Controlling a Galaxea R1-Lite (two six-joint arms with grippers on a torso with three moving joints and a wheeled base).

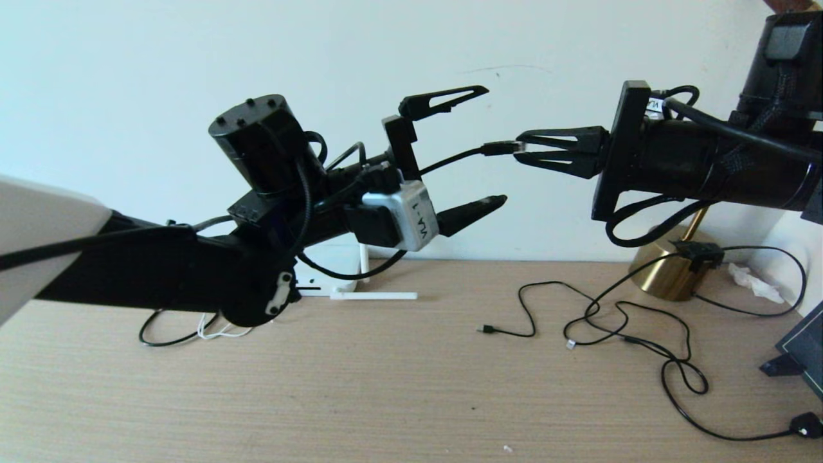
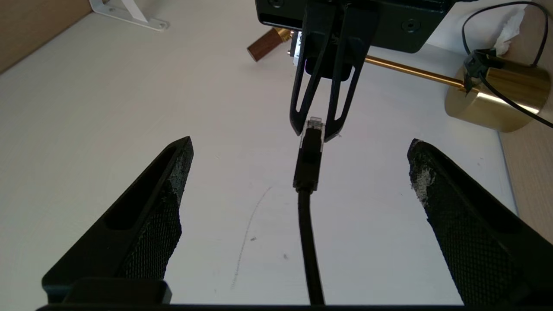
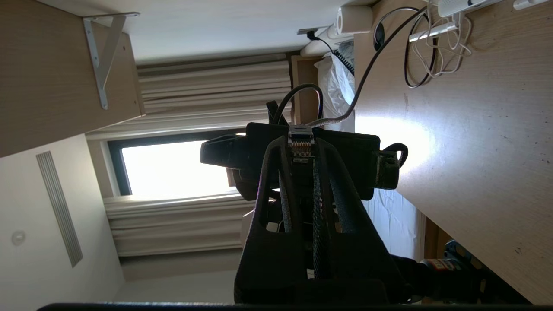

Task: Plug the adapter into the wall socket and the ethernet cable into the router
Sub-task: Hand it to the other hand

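Both arms are raised above the wooden table. My right gripper is shut on the clear tip of the ethernet cable's black plug; in the right wrist view the plug's gold contacts show between the closed fingers. The black cable runs back through my left gripper, which is open around it without touching. The white router stands at the back, mostly hidden by the left arm, one antenna lying flat. A dark grey plate, apparently the wall socket, is at the right edge. The adapter lies on the table at the right edge.
A brass lamp base stands at the back right with thin black cables looping over the table in front of it, ending in a black plug. Thin white cord lies beneath the left arm. A white cylinder roll stands beyond the router.
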